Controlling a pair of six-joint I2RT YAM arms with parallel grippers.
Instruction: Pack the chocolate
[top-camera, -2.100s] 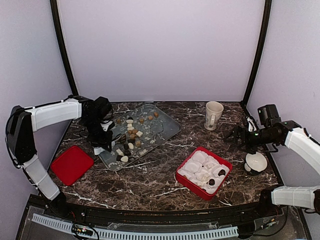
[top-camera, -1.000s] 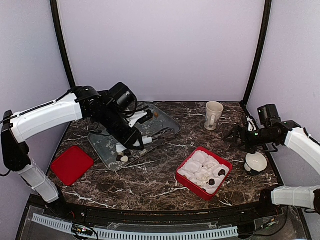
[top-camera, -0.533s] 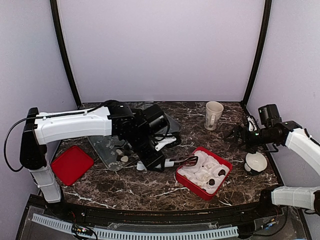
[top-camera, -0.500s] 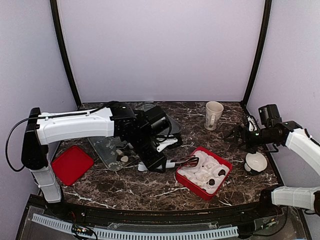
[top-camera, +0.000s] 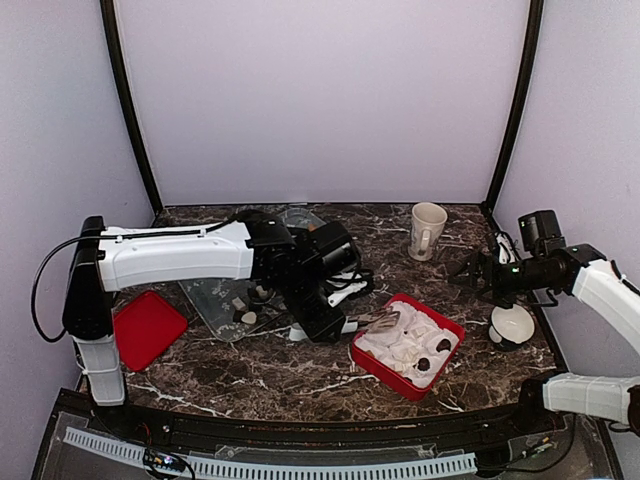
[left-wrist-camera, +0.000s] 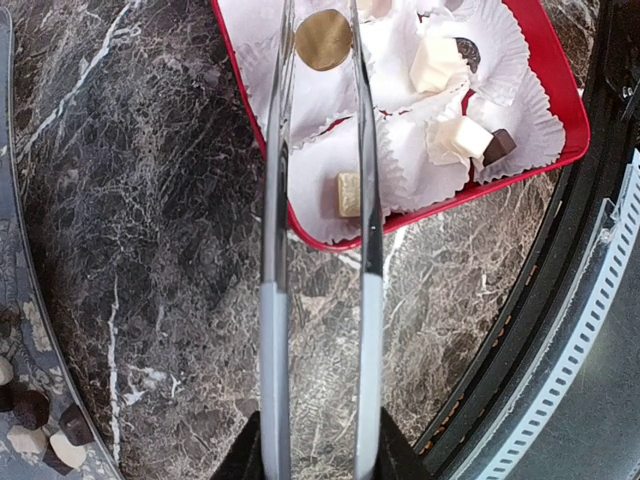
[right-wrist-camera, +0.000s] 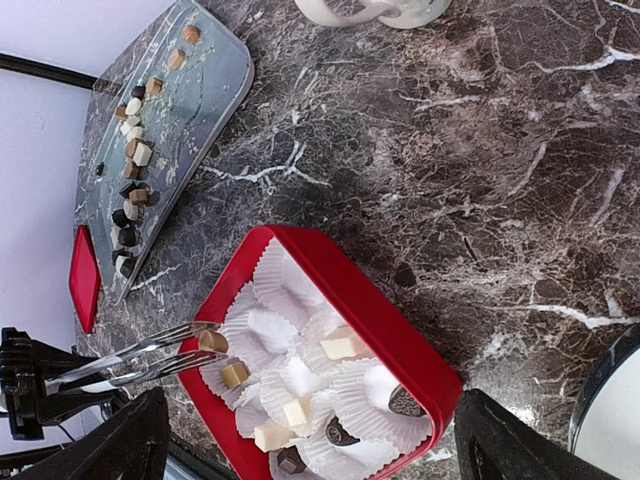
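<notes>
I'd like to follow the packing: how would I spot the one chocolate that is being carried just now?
Find the red box of white paper cups on the marble table. Long metal tongs reach over it from the left, and the round tan chocolate is pinched between their tips. Every other piece there lies loose in a cup; only this one is gripped.

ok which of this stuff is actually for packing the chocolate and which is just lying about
For the job: loose chocolates on the glass tray, tan chocolate in the tongs, red box with paper cups, probably the red lid.
Just lying about: mug, white bowl.
</notes>
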